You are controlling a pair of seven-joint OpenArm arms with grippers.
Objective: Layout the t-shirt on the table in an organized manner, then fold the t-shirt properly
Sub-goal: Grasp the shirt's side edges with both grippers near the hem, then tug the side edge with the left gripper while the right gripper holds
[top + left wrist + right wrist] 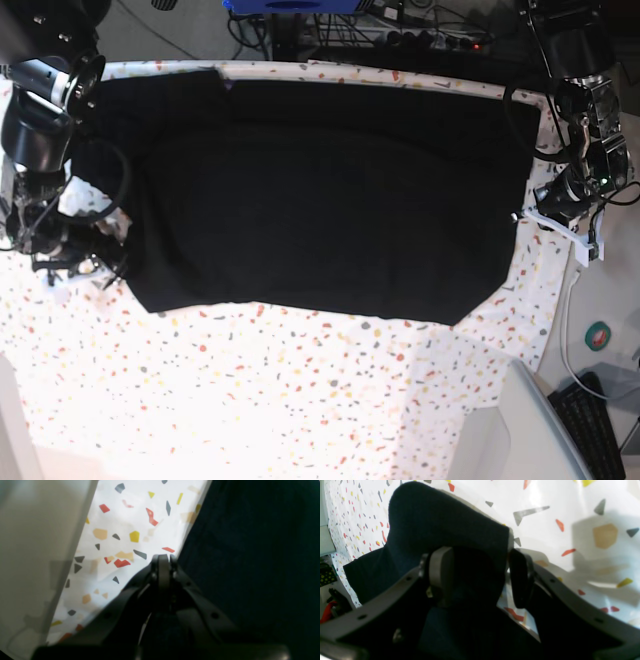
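t-shirt point(320, 190) spread on table point(300, 400), claws flanking

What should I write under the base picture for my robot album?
Two robot arms hold a black t-shirt spread flat across the speckled table.

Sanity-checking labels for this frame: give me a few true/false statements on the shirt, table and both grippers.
1. The t-shirt lies spread across the table. True.
2. The orange sunburst print faces up. False: only plain black cloth shows.
3. The right gripper is open, with cloth between its fingers. True.
4. The left gripper gapes wide open. False: its fingertips are together at the shirt's edge.
5. The shirt is folded in half. False: it lies unfolded.
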